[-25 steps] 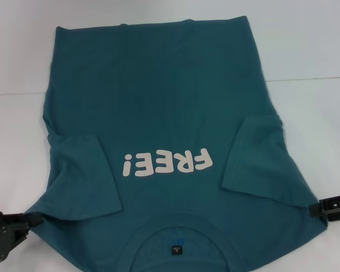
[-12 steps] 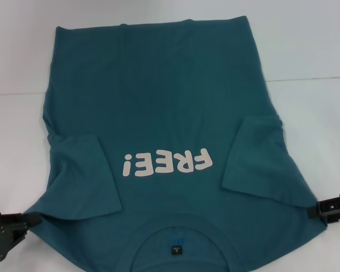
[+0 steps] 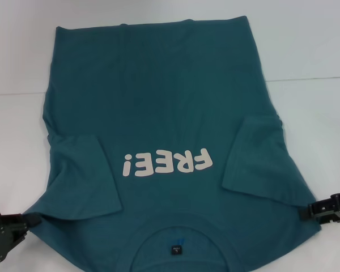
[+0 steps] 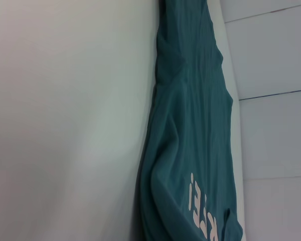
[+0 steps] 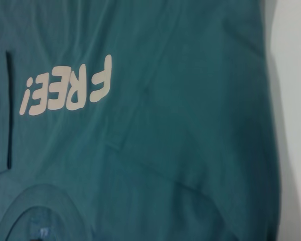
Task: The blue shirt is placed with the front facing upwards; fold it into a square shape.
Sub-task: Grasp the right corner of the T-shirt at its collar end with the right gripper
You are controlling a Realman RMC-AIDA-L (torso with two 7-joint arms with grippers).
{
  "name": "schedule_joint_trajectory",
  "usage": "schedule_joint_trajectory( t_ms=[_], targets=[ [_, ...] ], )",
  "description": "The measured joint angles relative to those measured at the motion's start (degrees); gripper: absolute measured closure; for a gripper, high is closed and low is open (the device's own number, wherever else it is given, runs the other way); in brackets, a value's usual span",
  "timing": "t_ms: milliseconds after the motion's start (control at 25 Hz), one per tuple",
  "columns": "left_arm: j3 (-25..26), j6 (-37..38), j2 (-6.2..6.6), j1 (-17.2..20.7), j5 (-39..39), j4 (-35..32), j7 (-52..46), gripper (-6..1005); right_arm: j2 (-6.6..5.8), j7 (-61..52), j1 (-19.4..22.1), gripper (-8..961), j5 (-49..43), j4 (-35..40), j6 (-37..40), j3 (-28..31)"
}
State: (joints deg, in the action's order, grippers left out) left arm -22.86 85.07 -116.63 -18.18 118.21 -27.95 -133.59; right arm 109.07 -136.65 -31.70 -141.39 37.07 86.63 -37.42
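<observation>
A: Since both sleeves had been turned in over the chest, where did the blue shirt lie?

B: It lay front up across the white table, filling the middle of the head view, collar at the bottom edge and hem at the top. The white lettering read upside down from there, just above the neck label.

A: And the arms?

B: The left gripper sat at the lower left, touching the shoulder edge of the cloth. The right gripper was at the lower right, at the other shoulder edge. I judged they were placed there to take the shoulders and carry them toward the hem. The left set of fingers was clenched on cloth; whether the right set was released or clenched, I could not tell.

A: How would the fabric handle?

B: It looked like soft, matte knit, limp, with shallow creases near the sleeves. The printed letters seemed smooth and rounded. The folded outline was roughly a long trapezoid, wider at the collar end.
</observation>
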Motion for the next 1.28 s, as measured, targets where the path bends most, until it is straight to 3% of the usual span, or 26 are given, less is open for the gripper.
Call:
schedule_joint_trajectory(
  t_ms=[520,880,1280],
  targets=[
    [0.0,0.3,-0.17,0.0,0.0,0.0,0.0,975,0.67,0.5,-0.7,253,0.8,-0.3,-0.6,-0.3],
    [0.0,0.5,-0.32,0.2,0.0,0.0,0.1,976,-0.35,-0.2,0.0,253,-0.1,-0.4,-0.3,0.1],
    [0.0,0.6,-0.46,0.2,0.0,0.0,0.1,975,0.53,-0.1,-0.7,252,-0.2,0.0,-1.7,-0.3]
  ],
)
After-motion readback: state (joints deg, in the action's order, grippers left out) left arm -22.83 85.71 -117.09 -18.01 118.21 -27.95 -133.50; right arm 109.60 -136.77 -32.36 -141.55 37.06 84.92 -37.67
